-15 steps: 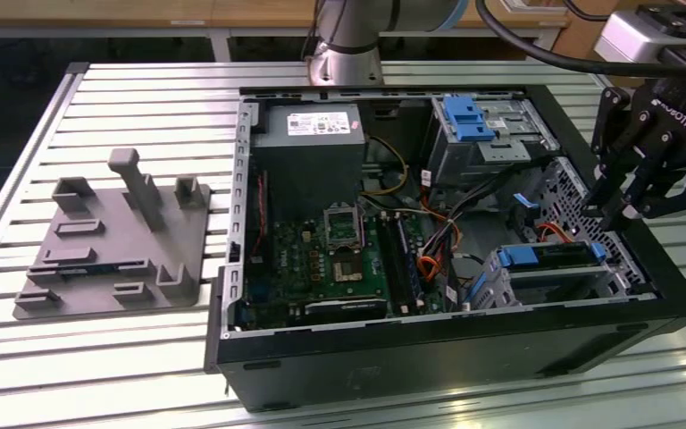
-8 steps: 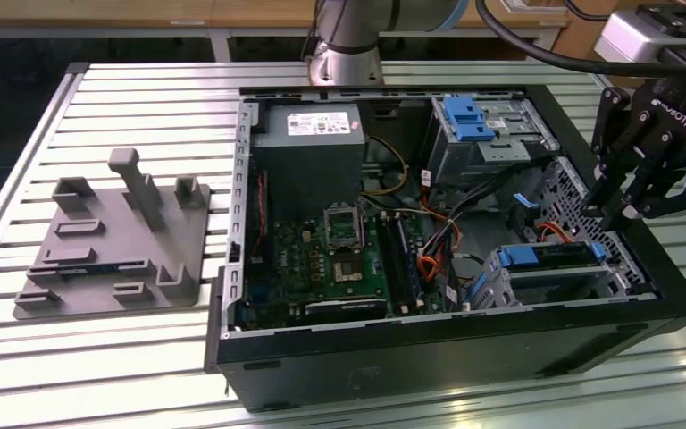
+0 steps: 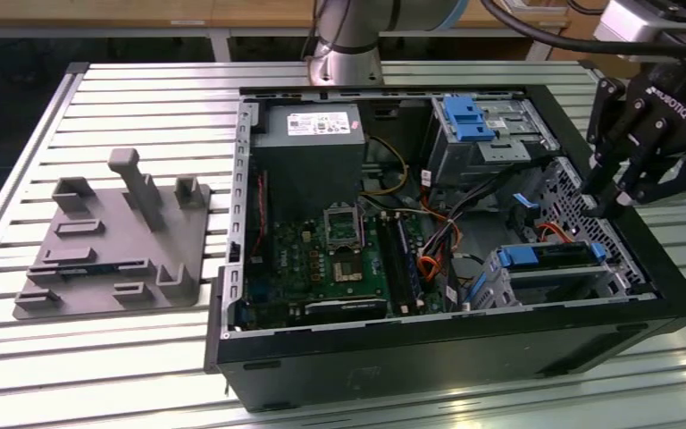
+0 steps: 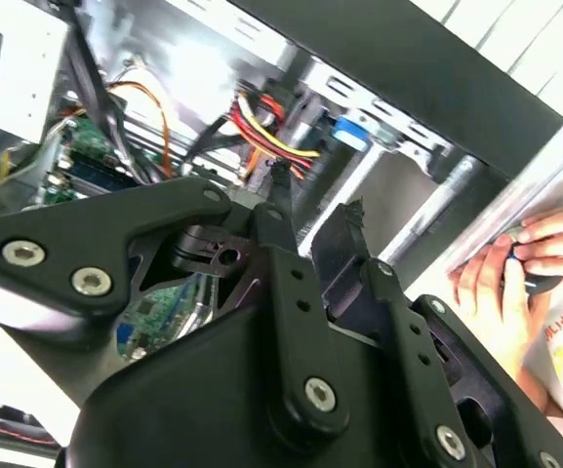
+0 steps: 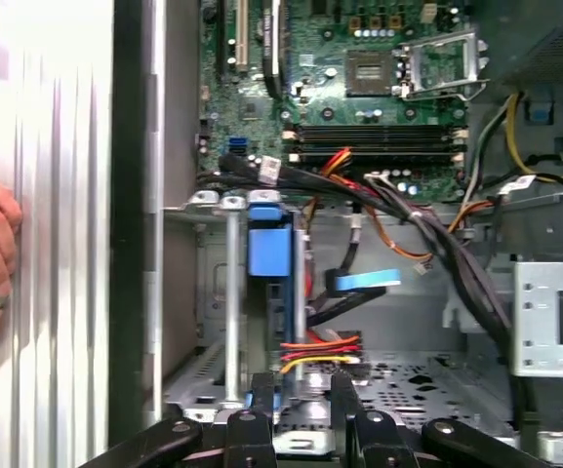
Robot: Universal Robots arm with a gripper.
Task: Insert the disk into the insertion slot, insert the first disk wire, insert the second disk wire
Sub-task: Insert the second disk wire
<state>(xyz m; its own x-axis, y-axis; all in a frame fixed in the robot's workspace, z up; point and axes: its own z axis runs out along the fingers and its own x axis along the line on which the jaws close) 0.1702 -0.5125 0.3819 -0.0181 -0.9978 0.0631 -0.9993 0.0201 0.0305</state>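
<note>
Claw [image 3: 613, 200] open, empty, right of frame above the disk [image 3: 552, 256] in the insertion slot [image 3: 504, 288]. Nearby wires [image 5: 320, 343] could snag it.

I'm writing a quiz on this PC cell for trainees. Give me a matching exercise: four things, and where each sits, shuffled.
1 disk
2 gripper
3 grey fixture
4 power supply

A on the table, at the exterior view's left of the case
B in the insertion slot
C over the case's wall at the exterior view's right
D inside the case, nearest the arm's base

Pairs: 1-B, 2-C, 3-A, 4-D
</note>
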